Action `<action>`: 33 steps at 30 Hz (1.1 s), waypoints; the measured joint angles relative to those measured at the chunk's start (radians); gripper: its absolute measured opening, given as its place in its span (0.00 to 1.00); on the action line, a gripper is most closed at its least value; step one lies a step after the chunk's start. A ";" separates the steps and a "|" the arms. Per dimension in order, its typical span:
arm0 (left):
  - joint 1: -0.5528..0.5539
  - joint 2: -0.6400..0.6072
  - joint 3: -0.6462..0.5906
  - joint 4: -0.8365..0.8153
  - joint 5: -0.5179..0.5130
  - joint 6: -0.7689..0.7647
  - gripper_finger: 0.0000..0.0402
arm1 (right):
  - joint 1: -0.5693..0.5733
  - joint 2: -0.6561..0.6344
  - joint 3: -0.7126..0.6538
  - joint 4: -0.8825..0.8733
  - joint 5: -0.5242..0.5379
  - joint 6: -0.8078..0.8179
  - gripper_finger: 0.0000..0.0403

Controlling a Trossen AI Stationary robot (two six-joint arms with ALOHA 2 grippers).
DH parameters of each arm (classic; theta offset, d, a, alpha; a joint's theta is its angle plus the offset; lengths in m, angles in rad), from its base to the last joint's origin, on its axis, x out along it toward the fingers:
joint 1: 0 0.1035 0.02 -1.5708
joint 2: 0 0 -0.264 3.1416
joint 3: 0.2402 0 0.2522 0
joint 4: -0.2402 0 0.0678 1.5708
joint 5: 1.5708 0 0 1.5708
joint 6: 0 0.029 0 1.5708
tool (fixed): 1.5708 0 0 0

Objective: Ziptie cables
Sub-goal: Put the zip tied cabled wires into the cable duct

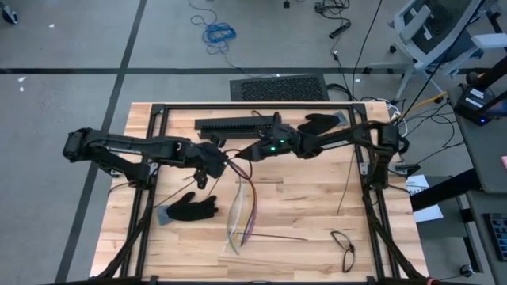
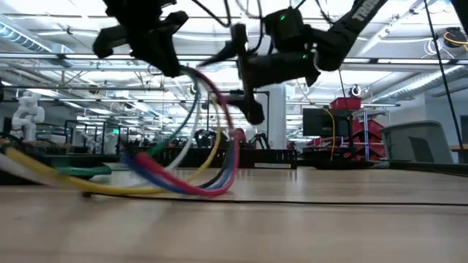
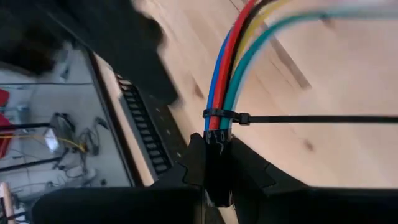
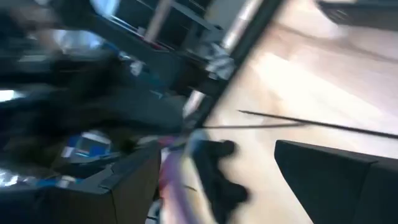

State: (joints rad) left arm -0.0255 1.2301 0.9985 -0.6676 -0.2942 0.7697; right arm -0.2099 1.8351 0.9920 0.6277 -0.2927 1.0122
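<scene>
**Cable bundle held at mid-table, zip tie fitted**

While both arms meet over the middle of the table (image 1: 317, 198), the high view shows the left gripper (image 1: 215, 162) and right gripper (image 1: 247, 153) close together, with the cables (image 1: 242, 210) trailing from them toward the near edge. A black glove (image 1: 190, 209) lies beside the cables.

Low view: the cables (image 2: 197, 172) hang from the raised grippers in an arc down to the table.

Left wrist view: the left gripper (image 3: 214, 180) is pressed together, pinching the cables (image 3: 227, 81); a black zip tie (image 3: 224, 116) circles them just beyond the fingertips.

Right wrist view: the right gripper (image 4: 236, 180) stands spread, holding nothing visible.
</scene>
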 joint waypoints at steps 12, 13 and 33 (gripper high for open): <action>-0.001 0.011 0.002 0.110 0.001 -0.004 0.10 | -0.019 0.039 0.008 0.060 -0.075 0.063 0.78; -0.001 0.011 0.002 0.109 0.001 -0.004 0.10 | -0.018 0.039 0.006 0.076 -0.076 0.073 0.78; 0.032 0.012 0.002 0.189 0.007 -0.011 0.10 | 0.025 0.039 0.007 0.157 -0.058 0.128 0.78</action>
State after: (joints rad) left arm 0.0068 1.2419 1.0004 -0.4786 -0.2870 0.7590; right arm -0.1848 1.8736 0.9993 0.7843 -0.3505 1.1404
